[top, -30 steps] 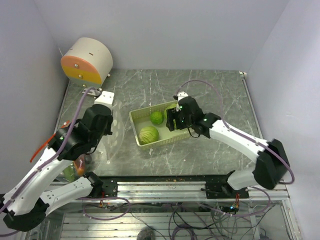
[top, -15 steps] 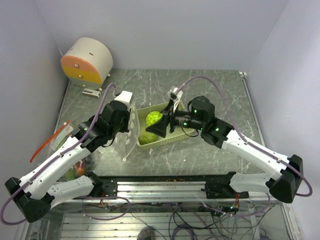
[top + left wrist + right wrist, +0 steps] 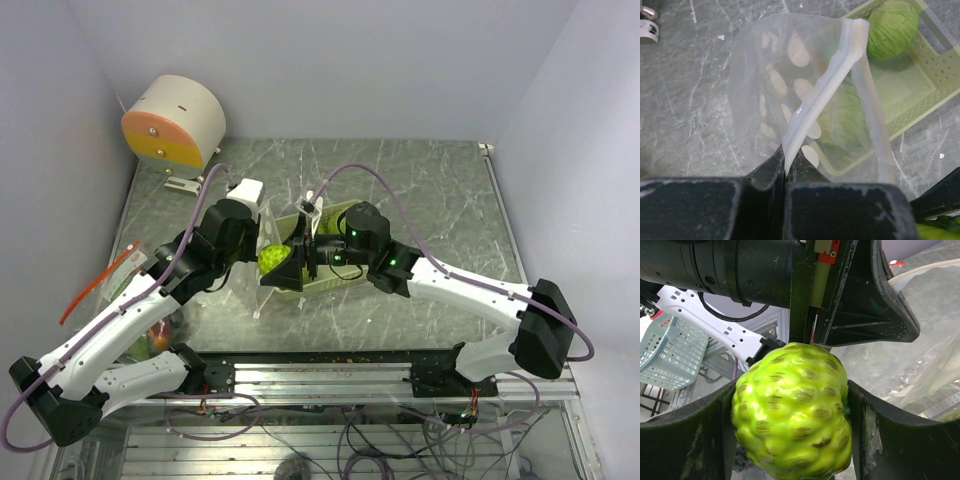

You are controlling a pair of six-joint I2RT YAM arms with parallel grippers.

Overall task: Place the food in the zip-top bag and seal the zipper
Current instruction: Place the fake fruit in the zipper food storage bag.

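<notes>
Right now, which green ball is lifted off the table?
The bumpy yellow-green one, clamped in the right gripper's jaws beside the bag; the two other green balls lie in the basket.

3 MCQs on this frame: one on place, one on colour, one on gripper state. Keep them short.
1. Where is the bumpy ball?
A. Lying in the basket
B. Between the right gripper's fingers
C. Inside the bag

2. What colour is the basket?
A. Pale green
B. Blue
C. Red

3. What is the left gripper doing?
A. Open and empty
B. Shut on the bag's edge
C. Shut on a ball

Answers:
1. B: the right wrist view shows the ball clamped in the right gripper, in the air.
2. A: the left wrist view shows the basket is pale green.
3. B: the left gripper has its jaws pinched together on the rim strip of the bag.
</notes>
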